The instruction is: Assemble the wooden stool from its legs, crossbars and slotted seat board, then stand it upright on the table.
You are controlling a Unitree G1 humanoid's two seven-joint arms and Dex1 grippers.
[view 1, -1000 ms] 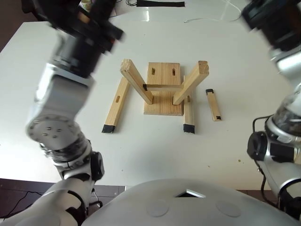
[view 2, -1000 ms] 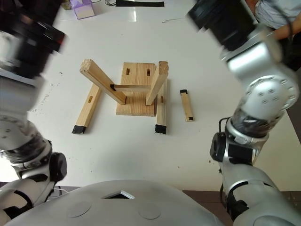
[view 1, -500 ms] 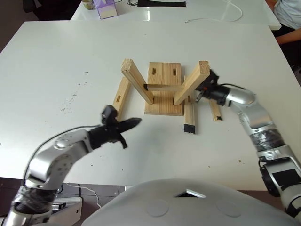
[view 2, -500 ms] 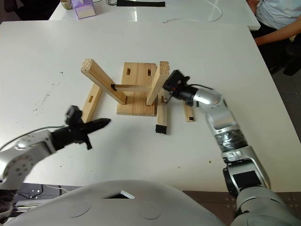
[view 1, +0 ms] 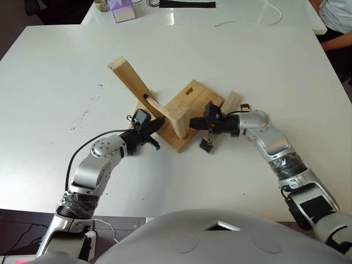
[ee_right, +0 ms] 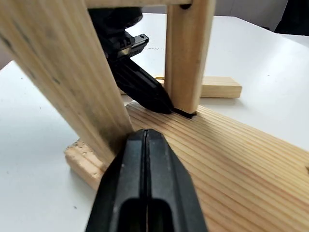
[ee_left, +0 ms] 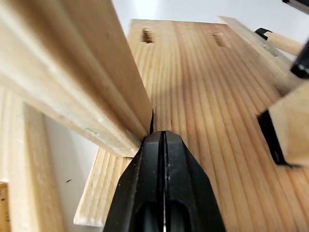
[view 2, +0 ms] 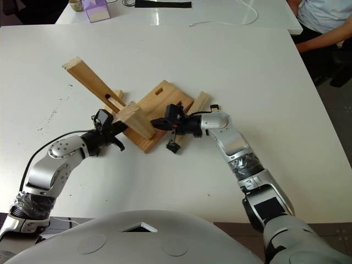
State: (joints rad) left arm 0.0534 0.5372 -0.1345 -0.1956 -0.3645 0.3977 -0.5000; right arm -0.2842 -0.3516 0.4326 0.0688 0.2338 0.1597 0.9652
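The assembly looks part done: two legs stand on the seat board (view 1: 193,102), which lies flat near the middle of the table (view 1: 66,71); its long axis runs diagonally, from the near-left corner toward the far-right corner. The long leg (view 1: 131,81) leans off its foot, its top end pointing up and toward the far-left corner; the other leg (view 1: 177,116) rises toward the camera at the board's near end. The left gripper (view 1: 157,125) has its fingers pressed together on nothing, tip touching the leaning leg's foot; the right gripper (view 1: 192,123) is likewise closed and empty, tip at the other leg's foot. A loose leg (view 1: 232,101) lies at the board's far-right side; the next move probably calls for turning the seat board further before the remaining parts go on.
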